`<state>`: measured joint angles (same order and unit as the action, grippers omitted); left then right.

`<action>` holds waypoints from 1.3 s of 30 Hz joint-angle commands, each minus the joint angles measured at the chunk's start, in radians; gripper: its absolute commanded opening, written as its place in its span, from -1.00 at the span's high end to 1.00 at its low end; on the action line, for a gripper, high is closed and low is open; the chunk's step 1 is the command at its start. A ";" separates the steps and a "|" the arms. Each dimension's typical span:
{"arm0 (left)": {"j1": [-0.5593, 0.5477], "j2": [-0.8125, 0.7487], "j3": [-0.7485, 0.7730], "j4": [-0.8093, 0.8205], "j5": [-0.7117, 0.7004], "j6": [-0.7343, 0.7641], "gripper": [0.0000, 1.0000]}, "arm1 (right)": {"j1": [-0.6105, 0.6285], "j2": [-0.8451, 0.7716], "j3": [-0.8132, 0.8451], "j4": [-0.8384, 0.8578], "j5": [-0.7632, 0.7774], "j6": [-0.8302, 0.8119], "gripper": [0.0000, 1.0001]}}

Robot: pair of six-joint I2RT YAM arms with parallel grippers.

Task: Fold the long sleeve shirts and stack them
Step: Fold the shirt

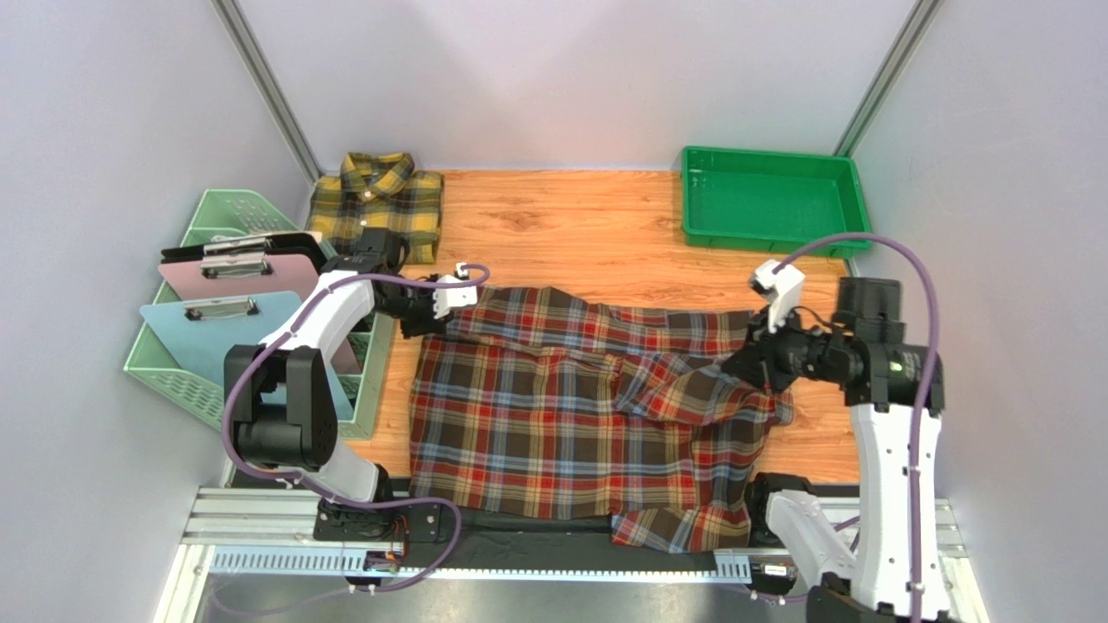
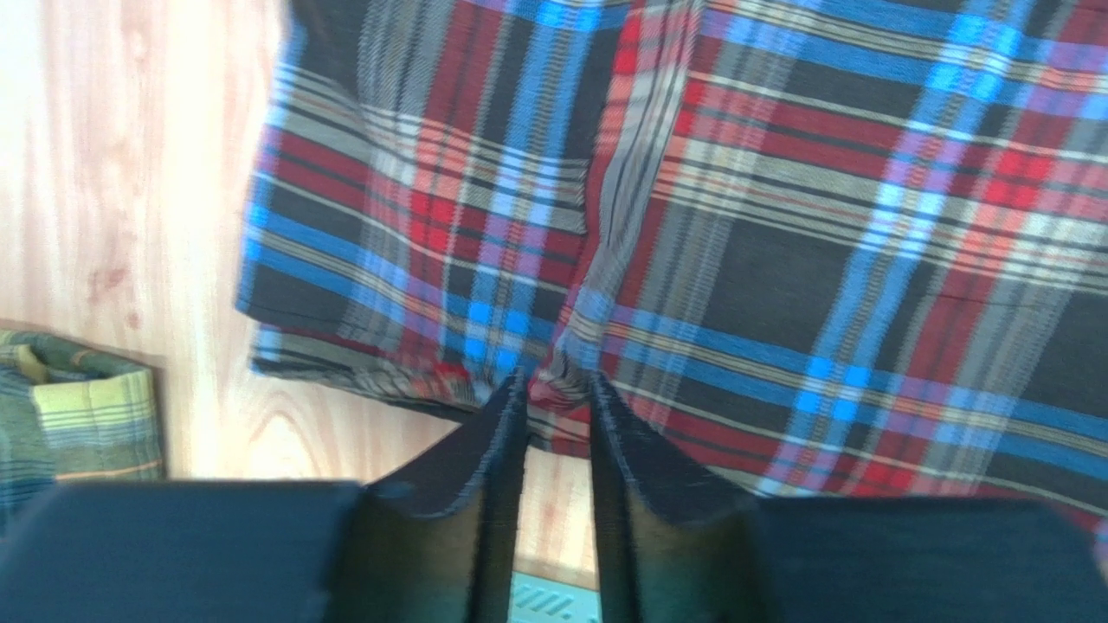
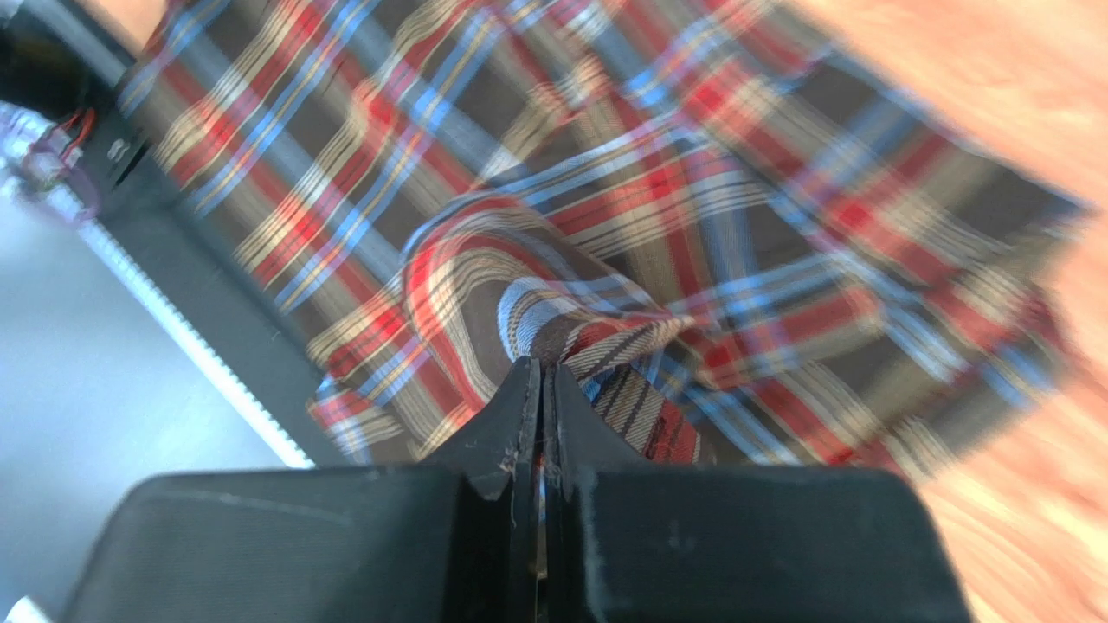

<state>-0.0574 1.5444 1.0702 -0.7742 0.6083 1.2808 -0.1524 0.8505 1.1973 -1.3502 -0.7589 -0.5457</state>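
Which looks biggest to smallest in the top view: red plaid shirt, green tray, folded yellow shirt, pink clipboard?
1. red plaid shirt, clearly largest
2. green tray
3. folded yellow shirt, close to the tray, slightly smaller
4. pink clipboard, partly hidden by its neighbours

A: Walls?
B: Pale grey panels (image 1: pixel 572 78) behind & either side of the green tray (image 1: pixel 775 197). Metal post (image 1: pixel 888 75) just behind its rt corner, another (image 1: pixel 267 81) far to its left.
A: Surface?
B: Wood-grain counter (image 1: pixel 585 234) under the tray, evenly lit. Alu rail (image 1: pixel 247 522) along the edge opposite the tray.
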 commanded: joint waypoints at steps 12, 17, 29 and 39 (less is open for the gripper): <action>-0.016 0.084 0.179 0.000 -0.008 -0.330 -0.12 | 0.510 0.364 -0.042 0.245 0.185 0.063 0.01; -0.038 0.261 0.413 -0.007 -0.111 -0.538 -0.07 | 0.394 0.412 0.083 0.010 0.175 -0.146 -0.50; -0.087 0.652 0.847 -0.108 -0.358 -0.650 -0.06 | 0.162 0.764 0.140 0.308 0.444 -0.014 0.02; -0.116 0.709 0.820 -0.195 -0.420 -0.558 -0.05 | 0.163 0.995 0.148 0.465 0.670 0.039 0.16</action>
<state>-0.1612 2.2841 1.9156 -0.9066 0.1944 0.6849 0.0086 1.8194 1.3296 -0.9859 -0.2115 -0.5377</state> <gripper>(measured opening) 0.530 0.421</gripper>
